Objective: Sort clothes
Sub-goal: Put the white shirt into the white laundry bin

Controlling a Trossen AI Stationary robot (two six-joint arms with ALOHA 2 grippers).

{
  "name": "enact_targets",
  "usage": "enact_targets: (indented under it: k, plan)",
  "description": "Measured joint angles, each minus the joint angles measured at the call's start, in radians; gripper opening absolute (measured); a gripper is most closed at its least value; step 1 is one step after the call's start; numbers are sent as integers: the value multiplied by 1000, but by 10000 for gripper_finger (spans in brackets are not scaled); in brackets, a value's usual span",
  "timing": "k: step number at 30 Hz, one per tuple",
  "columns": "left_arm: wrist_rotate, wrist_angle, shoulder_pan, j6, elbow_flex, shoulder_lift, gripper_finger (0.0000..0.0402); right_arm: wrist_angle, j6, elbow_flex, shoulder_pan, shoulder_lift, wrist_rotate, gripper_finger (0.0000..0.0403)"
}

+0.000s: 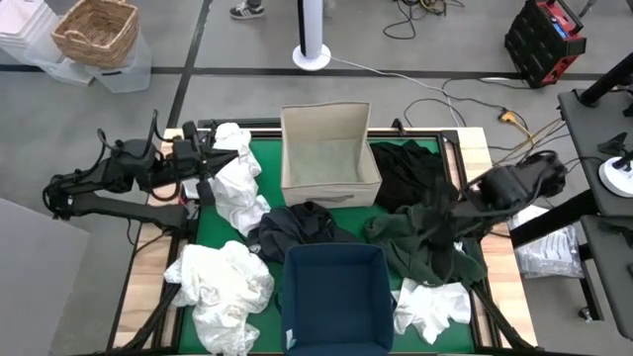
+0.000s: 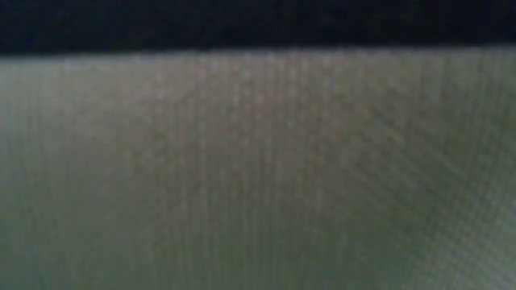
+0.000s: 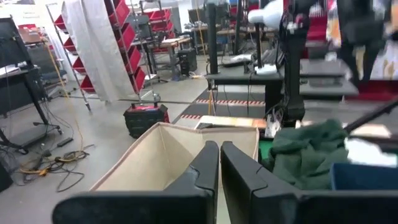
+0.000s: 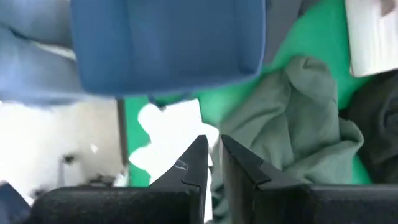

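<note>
Clothes lie on the green table: a white garment (image 1: 237, 178) at the far left, another white one (image 1: 218, 282) at the near left, a black one (image 1: 297, 222) in the middle, a black one (image 1: 410, 173) at the far right, a dark olive one (image 1: 425, 247) and a white one (image 1: 430, 307) at the near right. My left gripper (image 1: 205, 156) (image 3: 219, 146) is shut and empty, level beside the far-left white garment. My right gripper (image 1: 438, 220) (image 4: 213, 142) is shut, tipped down above the olive garment (image 4: 292, 118), with nothing between its fingers.
A beige fabric box (image 1: 331, 158) stands open at the table's far middle. A navy blue bin (image 1: 334, 297) stands at the near middle. The low view is filled by a blurred grey surface close to the lens. A wicker basket (image 1: 96, 30) sits on clear plastic bins beyond the table.
</note>
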Motion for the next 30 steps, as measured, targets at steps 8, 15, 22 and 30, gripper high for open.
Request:
enact_targets:
  k: [8,15,22,30]
  plan:
    - [-4,167,0,-139,0,18,0,102,-114,-257,157,-84,6,34]
    - [-115,336,0,-174,0,56,0,366,-126,-543,291,-209,8,34]
    - [-195,356,0,-208,0,86,0,533,-142,-756,322,-236,19,35]
    - [-195,356,0,-245,0,118,0,826,-173,-895,322,-178,26,104]
